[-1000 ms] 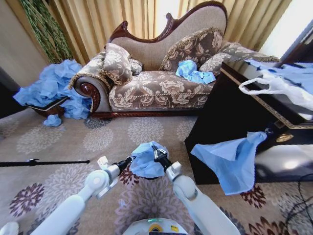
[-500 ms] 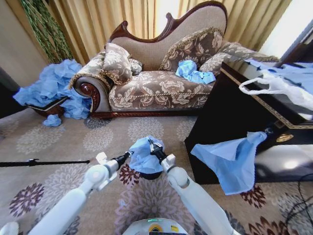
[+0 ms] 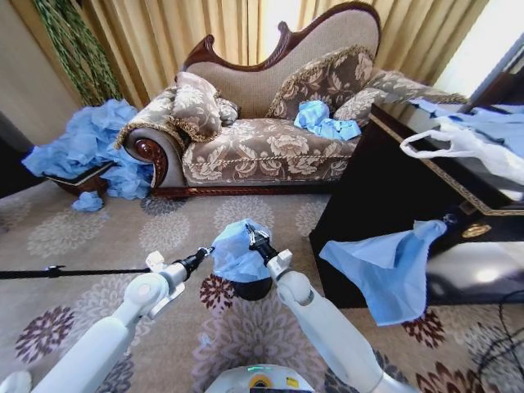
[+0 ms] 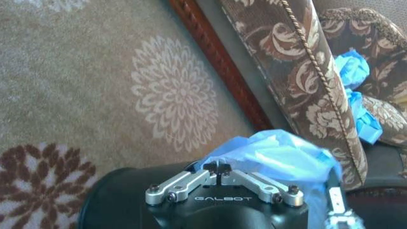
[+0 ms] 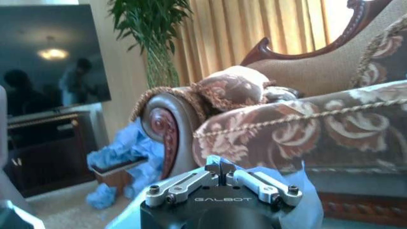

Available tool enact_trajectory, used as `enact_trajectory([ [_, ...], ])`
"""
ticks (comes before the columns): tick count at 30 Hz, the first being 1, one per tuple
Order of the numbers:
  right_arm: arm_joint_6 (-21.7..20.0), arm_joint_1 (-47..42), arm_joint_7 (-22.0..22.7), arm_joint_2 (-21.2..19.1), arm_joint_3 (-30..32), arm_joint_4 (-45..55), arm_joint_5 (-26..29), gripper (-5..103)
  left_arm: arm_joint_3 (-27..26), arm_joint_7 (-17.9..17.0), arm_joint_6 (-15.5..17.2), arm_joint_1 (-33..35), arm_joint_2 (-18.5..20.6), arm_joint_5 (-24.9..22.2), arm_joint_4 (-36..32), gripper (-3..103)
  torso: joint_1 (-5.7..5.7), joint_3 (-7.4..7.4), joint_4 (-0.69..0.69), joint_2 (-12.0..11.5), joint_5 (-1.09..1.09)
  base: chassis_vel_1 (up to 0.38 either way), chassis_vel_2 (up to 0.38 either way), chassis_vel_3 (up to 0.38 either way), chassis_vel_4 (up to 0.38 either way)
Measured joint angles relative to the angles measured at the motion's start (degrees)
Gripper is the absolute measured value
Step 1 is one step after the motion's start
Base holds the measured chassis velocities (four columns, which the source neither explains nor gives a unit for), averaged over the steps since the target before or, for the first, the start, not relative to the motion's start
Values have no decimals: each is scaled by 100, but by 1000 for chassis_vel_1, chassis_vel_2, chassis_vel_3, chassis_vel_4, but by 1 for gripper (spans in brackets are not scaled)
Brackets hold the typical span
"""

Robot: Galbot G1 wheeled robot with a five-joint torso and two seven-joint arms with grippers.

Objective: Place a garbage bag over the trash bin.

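The garbage bag is held bunched in the air above the trash bin, which stands on the carpet in front of the sofa. The left gripper pinches the bag's edge on the left side, fingers closed on the plastic; the right gripper does the same at the far right edge. To do this well, I judge both should spread the opening wider than the rim and draw it down evenly, keeping the thin film from slipping or tearing.
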Motion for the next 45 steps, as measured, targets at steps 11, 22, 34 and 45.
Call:
enact_trajectory([
  [11, 84, -1219, 128, -153, 532, 145, -317, 0, 223, 121, 122, 303, -255, 237, -61, 0, 0, 0, -4, 0, 1, 0, 0, 0, 0],
  [22, 313, -1847, 279, -206, 717, 390, -502, 0, 250, 343, 229, 533, -480, 521, 37, 0, -1, -1, -2, 0, 0, 0, 0, 0, 0],
  [34, 303, -505, 32, -23, 406, -767, -563, 0, 391, 284, 235, 489, -778, 891, 86, 0, 0, 1, 0, 0, 0, 0, 0, 0, 0],
  [45, -1723, -560, 90, -288, 356, -61, -514, 0, 325, 259, 237, 541, -872, 1069, 141, 0, 1, 1, -4, 0, 0, 0, 0, 0, 0],
])
